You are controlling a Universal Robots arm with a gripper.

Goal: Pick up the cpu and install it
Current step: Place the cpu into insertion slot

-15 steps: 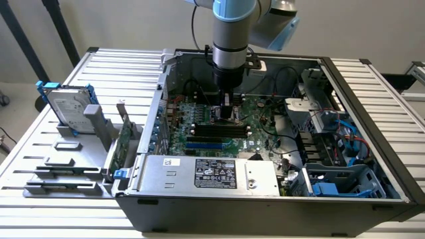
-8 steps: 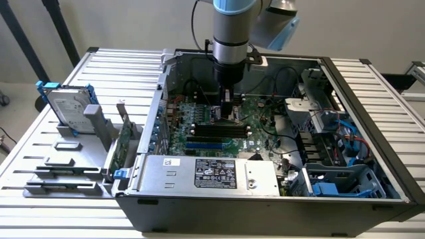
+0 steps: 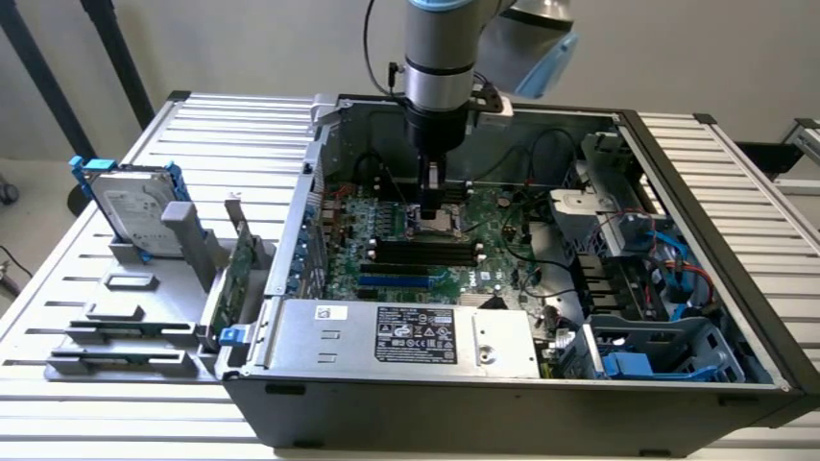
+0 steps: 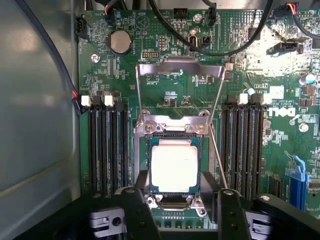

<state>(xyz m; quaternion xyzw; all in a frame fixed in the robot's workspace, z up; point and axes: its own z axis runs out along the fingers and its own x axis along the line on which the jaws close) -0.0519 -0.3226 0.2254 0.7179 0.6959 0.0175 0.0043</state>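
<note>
Two black fingers of the gripper are seen standing apart in the wrist view, one at each side of the cpu. No clamp on the chip is apparent, though whether a finger brushes its edge cannot be told. The cpu is found lying flat and square in the socket on the green motherboard, silver top upward, between two banks of black memory slots. The socket's metal load plate is seen swung up and open beyond the chip, and the thin retention lever is raised beside it, so the chip is not locked down. In the exterior view the gripper is held low inside the open computer case, over the middle of the board. A hard drive with blue brackets is stood on grey holder blocks outside the case, at the exterior view's left. The step in hand is judged to be the seating of the chip in its socket, at or near the point of letting go. Whatever move follows, a straight vertical path without sideways drag is called for, since the socket contacts are likely delicate and the raised plate and lever stand close to the fingers.
</note>
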